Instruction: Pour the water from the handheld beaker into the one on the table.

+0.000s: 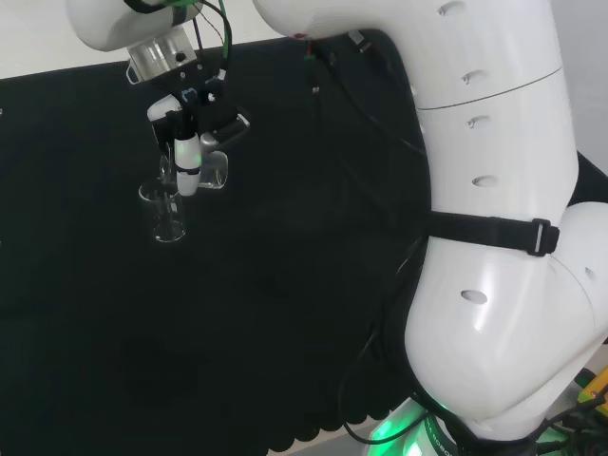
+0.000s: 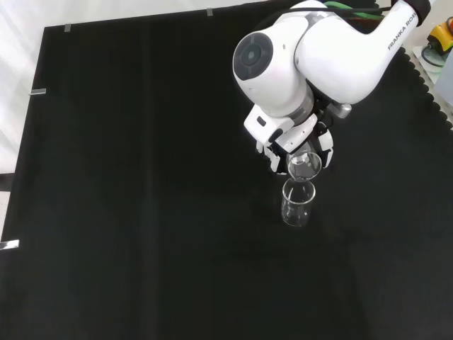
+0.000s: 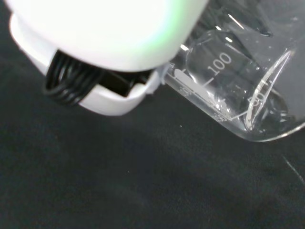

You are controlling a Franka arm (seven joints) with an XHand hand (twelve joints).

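Note:
A clear glass beaker [image 1: 169, 213] stands upright on the black cloth; in the front view this standing beaker [image 2: 296, 204] is just below the hand. The hand [image 1: 195, 128] is shut on a second clear beaker [image 1: 213, 169], held tilted with its mouth toward the standing one. From the front, the held beaker [image 2: 305, 166] hangs right over the standing beaker's rim, under the hand [image 2: 283, 145]. The wrist view has the held beaker [image 3: 238, 90] close up, lying on its side with graduation marks, and a blurred white part of the hand [image 3: 109, 43]. Water cannot be made out.
The black cloth [image 2: 141, 177] stretches wide to the left of both beakers in the front view. The arm's white links [image 1: 494, 218] stand at the right of the head view. Cables [image 1: 380, 114] trail over the cloth near the arm.

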